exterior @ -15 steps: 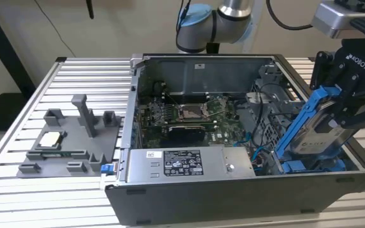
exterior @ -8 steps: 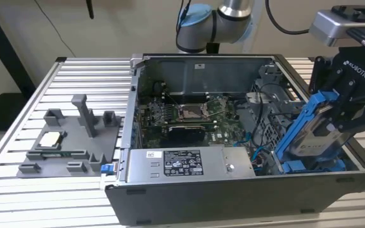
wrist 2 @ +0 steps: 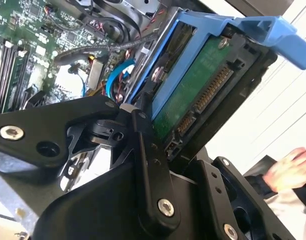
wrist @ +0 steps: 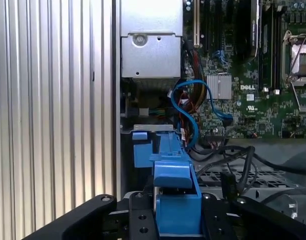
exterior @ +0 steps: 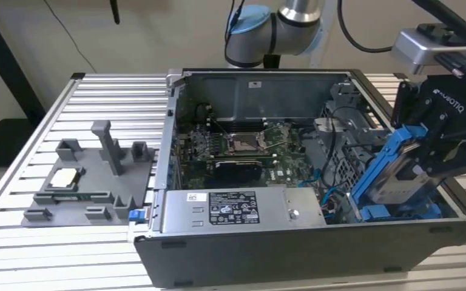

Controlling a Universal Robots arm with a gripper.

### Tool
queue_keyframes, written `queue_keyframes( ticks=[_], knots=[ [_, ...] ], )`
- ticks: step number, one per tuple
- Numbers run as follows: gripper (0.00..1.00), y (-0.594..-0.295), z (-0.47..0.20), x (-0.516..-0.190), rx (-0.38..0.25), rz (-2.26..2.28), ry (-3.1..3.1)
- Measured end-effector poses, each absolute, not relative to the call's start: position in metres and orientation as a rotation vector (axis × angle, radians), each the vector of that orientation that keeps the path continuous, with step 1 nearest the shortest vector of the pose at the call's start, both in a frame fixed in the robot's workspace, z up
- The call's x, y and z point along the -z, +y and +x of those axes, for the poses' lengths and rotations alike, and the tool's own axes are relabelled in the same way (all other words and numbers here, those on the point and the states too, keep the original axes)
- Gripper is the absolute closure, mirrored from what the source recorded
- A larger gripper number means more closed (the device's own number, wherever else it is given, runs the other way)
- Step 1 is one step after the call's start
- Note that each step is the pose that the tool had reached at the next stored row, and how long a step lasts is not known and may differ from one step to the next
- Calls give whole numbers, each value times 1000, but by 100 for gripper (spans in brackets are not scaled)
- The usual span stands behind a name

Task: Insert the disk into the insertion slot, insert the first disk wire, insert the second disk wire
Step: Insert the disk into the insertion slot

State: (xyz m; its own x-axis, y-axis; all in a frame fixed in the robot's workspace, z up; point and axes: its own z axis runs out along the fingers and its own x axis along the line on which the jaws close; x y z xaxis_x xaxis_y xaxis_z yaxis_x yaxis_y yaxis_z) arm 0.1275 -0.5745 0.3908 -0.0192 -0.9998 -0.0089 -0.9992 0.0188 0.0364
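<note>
Pincer, one only, is clamped on the single disk, its black fingers pressed against the blue carrier frame. White lettering runs along the pincer's black body. The disk stands steeply tilted at the exterior view's right, its lower end down at the insertion slot with the blue tabs and most of it above the cage. Whether it has entered I cannot tell. In the second wrist view the disk shows its green board and a row of connector pins.

One open computer case sits on the ribbed tabletop. Its one power-supply box bears one white label with black print. One green motherboard carries white printing, and one blue cable loops beside it. One grey fixture lies at the exterior view's left. One hand shows in the second wrist view.
</note>
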Motion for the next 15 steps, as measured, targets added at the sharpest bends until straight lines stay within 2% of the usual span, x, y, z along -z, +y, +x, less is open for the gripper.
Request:
queue_keyframes(
  ticks=[12, 14, 15],
  knots=[
    [67, -574, 128, -383, 50, 2187, -2228],
    [66, -574, 128, -383, 50, 2187, -2228],
    [59, -575, 128, -385, 51, 2186, -2228]
  ],
)
